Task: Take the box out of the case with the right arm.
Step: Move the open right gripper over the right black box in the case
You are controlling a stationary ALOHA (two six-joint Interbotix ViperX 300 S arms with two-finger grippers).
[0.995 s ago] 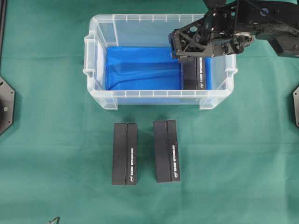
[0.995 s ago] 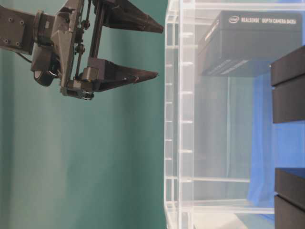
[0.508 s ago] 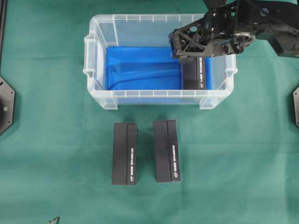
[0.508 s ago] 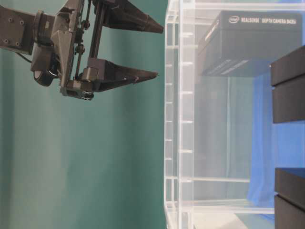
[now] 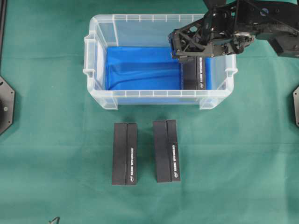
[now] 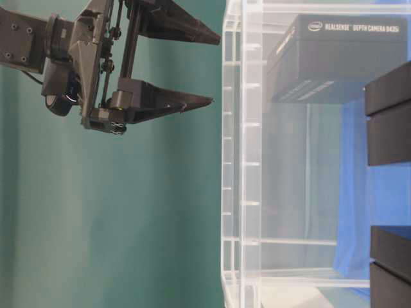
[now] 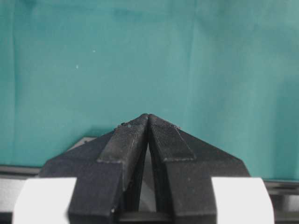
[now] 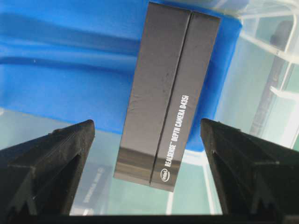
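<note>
The case [image 5: 154, 94] is a clear bin with a blue lining, standing at the back middle of the green cloth. One black box [image 5: 195, 74] lies flat inside it at the right end, with white lettering along its side [image 8: 168, 93]. My right gripper [image 5: 191, 51] hangs above that box with its jaws open wide and nothing between them. The table-level view shows the right gripper [image 6: 214, 70] outside the case's rim [image 6: 247, 160], apart from the box [image 6: 340, 58]. In the right wrist view the box's near end lies between my fingertips [image 8: 86, 128]. My left gripper [image 7: 148, 116] is shut over bare cloth.
Two more black boxes [image 5: 124, 154] [image 5: 167, 150] lie side by side on the cloth in front of the case. Black arm mounts sit at the left edge [image 5: 4, 105] and the right edge [image 5: 295, 107].
</note>
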